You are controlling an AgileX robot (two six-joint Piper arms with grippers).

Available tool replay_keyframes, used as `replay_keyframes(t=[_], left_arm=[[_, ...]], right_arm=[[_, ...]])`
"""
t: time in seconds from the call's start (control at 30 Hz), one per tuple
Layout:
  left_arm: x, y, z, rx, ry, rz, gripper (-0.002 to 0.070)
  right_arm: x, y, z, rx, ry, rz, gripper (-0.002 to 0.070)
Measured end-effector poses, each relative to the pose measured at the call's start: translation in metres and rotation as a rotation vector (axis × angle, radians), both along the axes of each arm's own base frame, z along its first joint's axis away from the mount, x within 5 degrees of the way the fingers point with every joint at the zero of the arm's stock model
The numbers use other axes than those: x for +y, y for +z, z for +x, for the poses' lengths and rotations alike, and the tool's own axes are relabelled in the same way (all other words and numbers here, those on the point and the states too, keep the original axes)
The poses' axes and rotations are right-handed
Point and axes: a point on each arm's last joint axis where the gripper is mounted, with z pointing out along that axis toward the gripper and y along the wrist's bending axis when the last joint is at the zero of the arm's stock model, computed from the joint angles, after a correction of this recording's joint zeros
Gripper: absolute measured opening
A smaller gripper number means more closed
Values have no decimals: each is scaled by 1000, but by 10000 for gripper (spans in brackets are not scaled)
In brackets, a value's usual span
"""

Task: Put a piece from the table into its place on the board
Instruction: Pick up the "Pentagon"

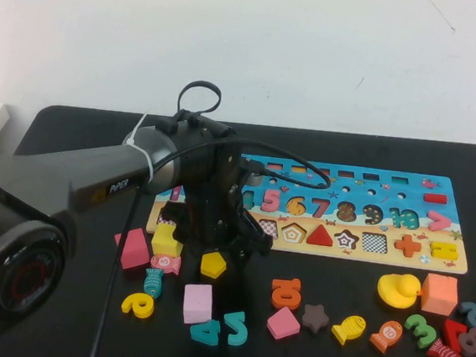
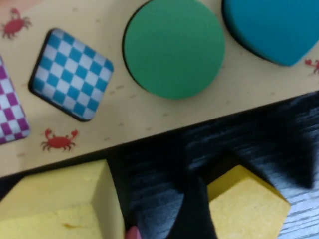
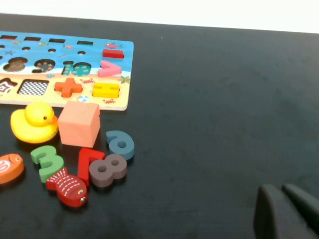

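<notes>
Now the left gripper (image 1: 233, 244) hangs just above the pentagon (image 1: 213, 265), jaws spread wide to straddle it where it lies on the table (image 1: 56, 313) near the board (image 1: 454, 250), while the right gripper (image 3: 286, 211) sits parked, fingers together.

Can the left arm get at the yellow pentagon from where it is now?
Probably yes. The left gripper hangs open right above the yellow pentagon, which lies flat on the table; the yellow cube beside it is close but apart.

left claw (image 1: 230, 244) above yellow pentagon (image 1: 213, 265)
</notes>
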Motion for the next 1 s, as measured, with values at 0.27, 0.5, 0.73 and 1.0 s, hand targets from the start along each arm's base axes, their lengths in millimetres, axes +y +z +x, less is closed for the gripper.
replay_keyframes(t=[0.27, 0.5, 0.73, 1.0], left_arm=[[18, -2, 6, 41, 57, 16, 501], [18, -2, 6, 64, 40, -16, 501], [15, -1, 4, 77, 29, -42, 501], [15, -1, 4, 80, 26, -40, 391]], right_arm=[[0, 0, 0, 0, 0, 0, 18], [0, 0, 0, 0, 0, 0, 19], [0, 0, 0, 0, 0, 0, 18], [0, 0, 0, 0, 0, 0, 19]])
